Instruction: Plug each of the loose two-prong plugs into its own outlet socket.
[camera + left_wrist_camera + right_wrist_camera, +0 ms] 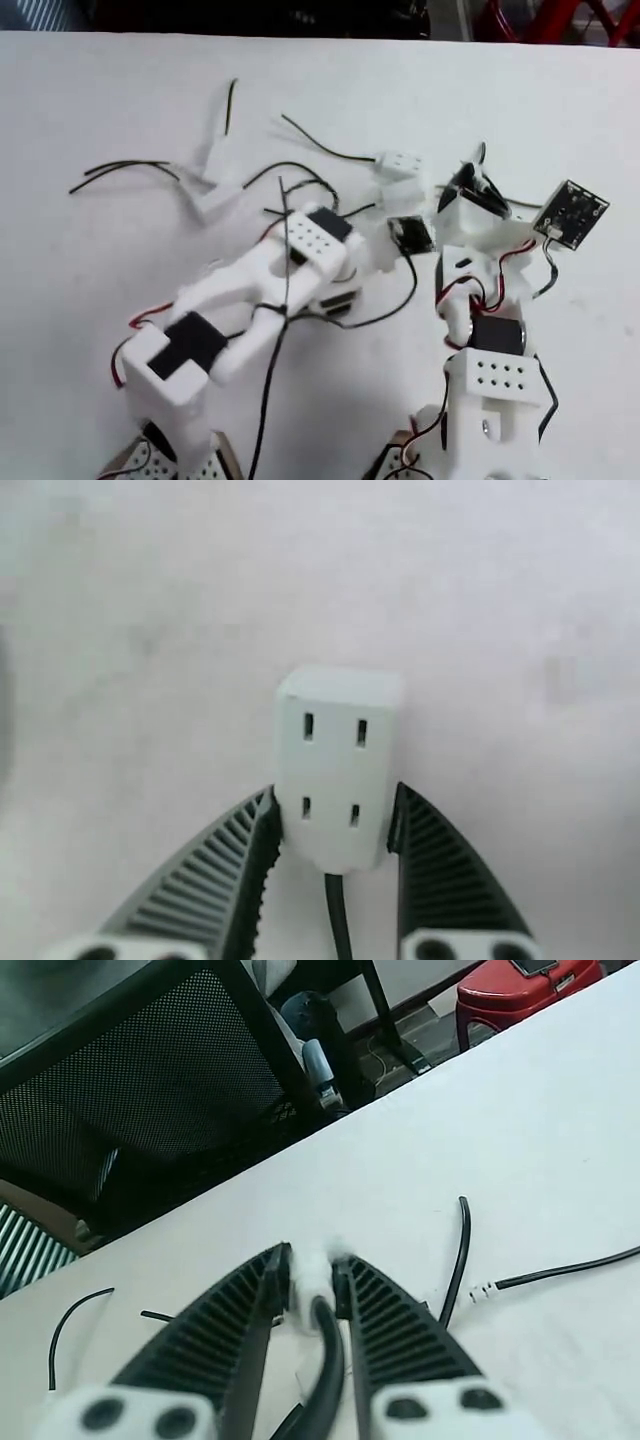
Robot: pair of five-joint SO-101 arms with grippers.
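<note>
A white outlet socket block (338, 735) with two pairs of slots is held up above the white table, a black cord leaving its near end. My left gripper (335, 808) is shut on its sides. In the high view the same block (400, 163) is hidden under the left arm, and another lies at the table's middle. My right gripper (312, 1262) is shut on a small white two-prong plug (314, 1272), whose black cord (328, 1360) hangs between the fingers. In the high view the right gripper (464, 190) is just right of the other socket block.
More white plug and socket pieces (213, 186) with black cords (120, 170) lie at the left middle of the table. A loose black wire (461, 1250) lies ahead of the right gripper. A black mesh chair (150, 1110) and a red stool (520, 990) stand beyond the table's far edge.
</note>
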